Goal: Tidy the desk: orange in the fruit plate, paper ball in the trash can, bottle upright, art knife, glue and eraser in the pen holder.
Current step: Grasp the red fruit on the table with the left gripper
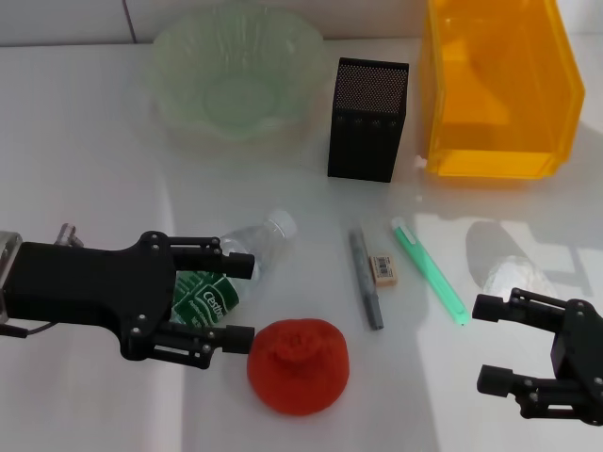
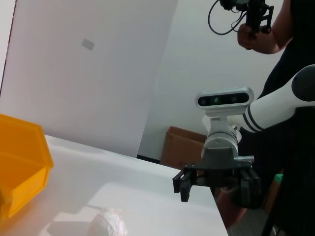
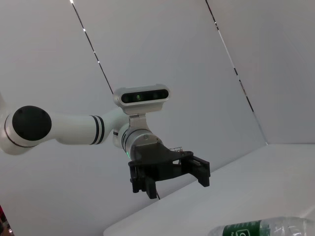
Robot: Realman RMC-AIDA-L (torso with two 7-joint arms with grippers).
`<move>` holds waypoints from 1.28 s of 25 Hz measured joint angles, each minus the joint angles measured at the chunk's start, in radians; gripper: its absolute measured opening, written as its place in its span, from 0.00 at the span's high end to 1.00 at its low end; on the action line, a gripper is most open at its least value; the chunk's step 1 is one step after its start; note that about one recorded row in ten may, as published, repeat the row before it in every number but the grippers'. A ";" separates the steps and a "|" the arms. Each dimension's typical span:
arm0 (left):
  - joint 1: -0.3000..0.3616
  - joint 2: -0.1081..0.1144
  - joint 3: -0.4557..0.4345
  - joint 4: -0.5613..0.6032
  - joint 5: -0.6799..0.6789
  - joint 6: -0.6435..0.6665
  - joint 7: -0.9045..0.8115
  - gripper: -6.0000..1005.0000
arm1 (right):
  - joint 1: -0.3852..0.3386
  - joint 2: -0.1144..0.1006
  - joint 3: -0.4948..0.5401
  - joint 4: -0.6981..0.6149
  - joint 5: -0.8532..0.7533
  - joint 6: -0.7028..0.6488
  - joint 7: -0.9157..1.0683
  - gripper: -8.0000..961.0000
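Currently fruit plate (image 1: 236,80), pen holder (image 1: 368,119), trash can (image 1: 499,89) unfilled; left tool (image 1: 241,303), right tool (image 1: 492,344) spread.

Below the spread fingers of the left gripper (image 1: 247,301) the lying bottle (image 1: 231,266) is found, and the orange (image 1: 299,365) sits just off its lower fingertip, but passage there is free. Bare table (image 1: 85,160) is left ahead toward the fruit plate (image 1: 237,75). The paper ball (image 1: 516,279) lies just beyond the open right gripper (image 1: 488,344); open surface is seen to its left.
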 joint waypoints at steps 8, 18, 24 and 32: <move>0.000 -0.005 -0.001 0.000 -0.002 -0.009 -0.001 0.21 | 0.006 0.002 0.000 0.000 -0.001 0.003 0.000 0.13; -0.005 -0.015 0.000 0.000 -0.014 -0.025 0.007 0.22 | 0.002 0.002 0.008 -0.001 -0.001 0.017 0.002 0.13; -0.037 -0.029 0.030 -0.010 -0.015 -0.085 0.033 0.23 | -0.013 0.002 0.051 -0.001 0.006 0.023 0.000 0.13; -0.062 -0.031 0.236 0.147 -0.016 -0.145 -0.031 0.24 | -0.032 0.002 0.066 0.001 0.006 0.072 -0.001 0.13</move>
